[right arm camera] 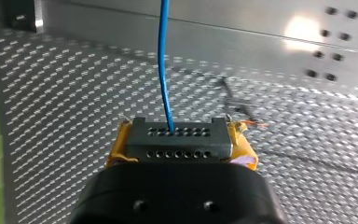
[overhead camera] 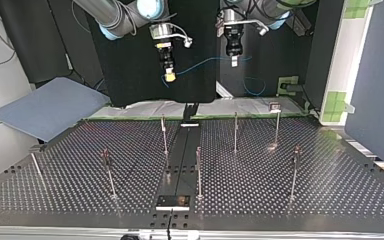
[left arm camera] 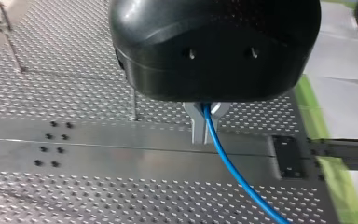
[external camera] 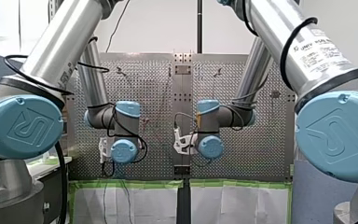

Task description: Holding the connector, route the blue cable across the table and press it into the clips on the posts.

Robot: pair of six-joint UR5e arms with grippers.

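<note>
In the right wrist view my right gripper (right arm camera: 182, 148) is shut, its yellow pads (right arm camera: 244, 151) clamping a black connector (right arm camera: 177, 136) with rows of small holes. The blue cable (right arm camera: 163, 60) leaves the connector and runs ahead over the perforated table. In the left wrist view my left gripper (left arm camera: 203, 137) has its metal fingers shut on the blue cable (left arm camera: 228, 163), which trails away beneath it. In the top view both grippers hang high behind the table: the right gripper (overhead camera: 169, 75) further left, the left gripper (overhead camera: 234, 60) further right, the cable (overhead camera: 207, 62) strung between them.
Several thin posts with clips stand on the perforated table, among them a post (overhead camera: 164, 135), a post (overhead camera: 235, 131) and a post (overhead camera: 295, 170). A black plate (overhead camera: 173, 201) sits at the near middle edge. A grey-blue sheet (overhead camera: 50, 107) lies off the table at the top view's left.
</note>
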